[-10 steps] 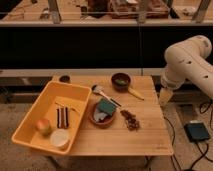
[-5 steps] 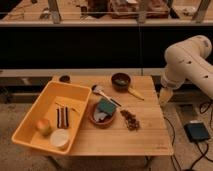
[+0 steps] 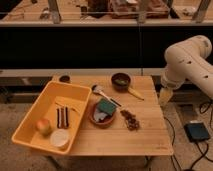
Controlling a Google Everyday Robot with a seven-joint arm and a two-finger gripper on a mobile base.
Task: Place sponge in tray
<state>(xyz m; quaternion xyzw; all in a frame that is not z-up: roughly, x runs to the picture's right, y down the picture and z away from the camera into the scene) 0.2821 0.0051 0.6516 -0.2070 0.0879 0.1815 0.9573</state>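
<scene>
From where I sit the gripper point(image 3: 165, 98) hangs off the right edge of the table point(image 3: 131, 142), well apart from the sponge point(image 3: 107, 106), which lies tilted in the brown bowl point(image 3: 99, 123) near the table's middle, just right of the tray point(image 3: 34, 112). The reach is my main worry. To get to the sponge the arm has to cross over the dark bowl point(image 3: 121, 80), the spoon point(image 3: 134, 93) and the nuts point(image 3: 131, 120), and a low sweep could knock any of them or scatter the nuts. The sponge rests against the bowl's rim, not flat, so a descent that is off centre could press on the rim and tip or slide the bowl, or pinch only a corner so the sponge drops on the way over. A grasp set too deep could lift the bowl along with it. The tray already holds an apple point(image 3: 43, 125), a cup point(image 3: 60, 138) and some dark sticks, so I would judge the open back half the safer place to let go; a release too near the wall could leave the sponge hung on the edge. Whether the gripper is spread or closed I cannot tell. I see nothing in it, and it touches nothing on the table.
</scene>
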